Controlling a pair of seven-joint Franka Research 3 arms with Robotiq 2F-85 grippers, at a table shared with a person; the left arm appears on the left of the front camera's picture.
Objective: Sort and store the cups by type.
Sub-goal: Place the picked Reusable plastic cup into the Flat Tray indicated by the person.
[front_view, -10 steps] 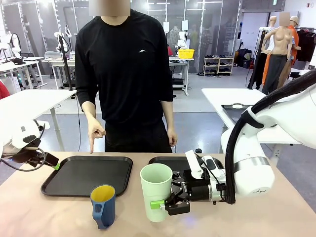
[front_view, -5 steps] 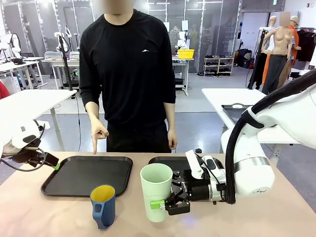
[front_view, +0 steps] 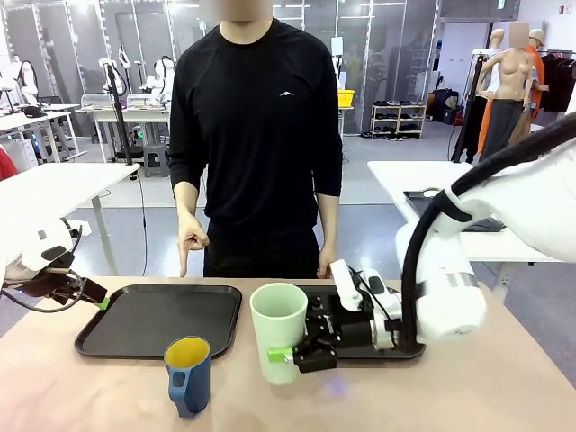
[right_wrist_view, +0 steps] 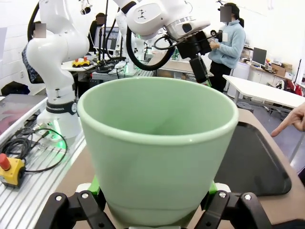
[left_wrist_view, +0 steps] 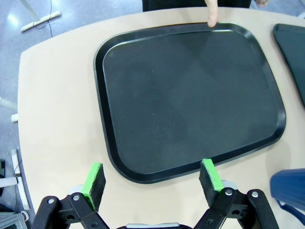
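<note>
My right gripper [front_view: 290,353] is shut on the tall mint-green cup [front_view: 278,329], which stands upright near the table's front middle; in the right wrist view this cup [right_wrist_view: 157,152] sits between the green pads [right_wrist_view: 94,186]. The dark blue cup [front_view: 187,375] with a yellow inside and a handle stands to its left on the table, and its edge [left_wrist_view: 289,187] shows in the left wrist view. My left gripper [front_view: 97,299] hovers at the left tray's left end, and the left wrist view shows this gripper [left_wrist_view: 151,177] open over the tray's near rim with nothing in it.
Two black trays lie side by side: the left tray [front_view: 157,317] [left_wrist_view: 190,95] and the right tray [front_view: 409,349], partly behind my right arm. A person stands at the far side, their hand [front_view: 191,243] pointing down at the left tray's far rim, fingertip [left_wrist_view: 212,16].
My right gripper has moved the mint-green cup slightly up and left in the picture. The person has stepped to the right, hand still pointing down. My left arm stayed still.
</note>
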